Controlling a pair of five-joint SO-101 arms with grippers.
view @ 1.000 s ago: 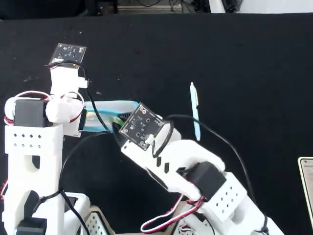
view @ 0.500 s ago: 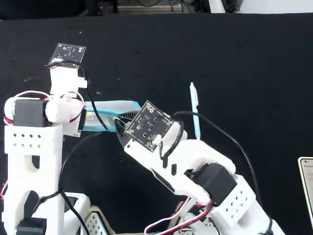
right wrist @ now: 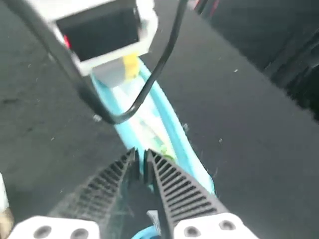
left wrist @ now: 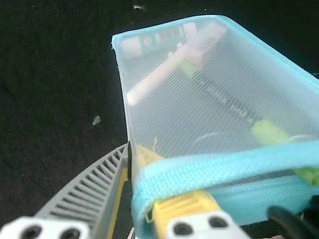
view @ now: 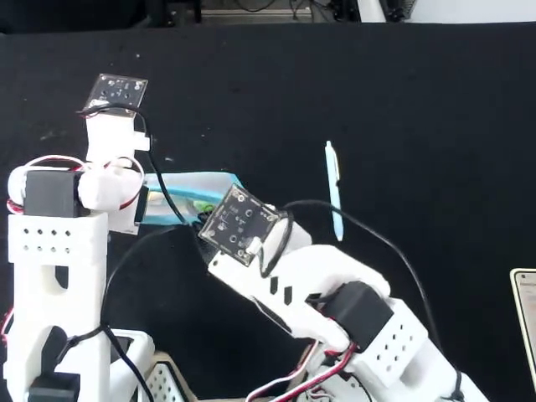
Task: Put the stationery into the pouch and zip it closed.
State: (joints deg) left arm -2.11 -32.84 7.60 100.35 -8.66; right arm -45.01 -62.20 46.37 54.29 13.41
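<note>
Clamping pouch (left wrist: 199, 109) end, left gripper (left wrist: 135, 154) grips firm; right gripper (right wrist: 140, 158) pinched nearly closed at pouch's opposite end, catch unclear. Several items (left wrist: 164, 74) inside pouch. Outside, pen (view: 334, 188) well apart from pouch; zipping likely still undone.

The pouch (left wrist: 199, 114) is translucent ribbed plastic (its edging woven cloth) — the table cover (view: 419, 84) matt, dusty fabric.
</note>
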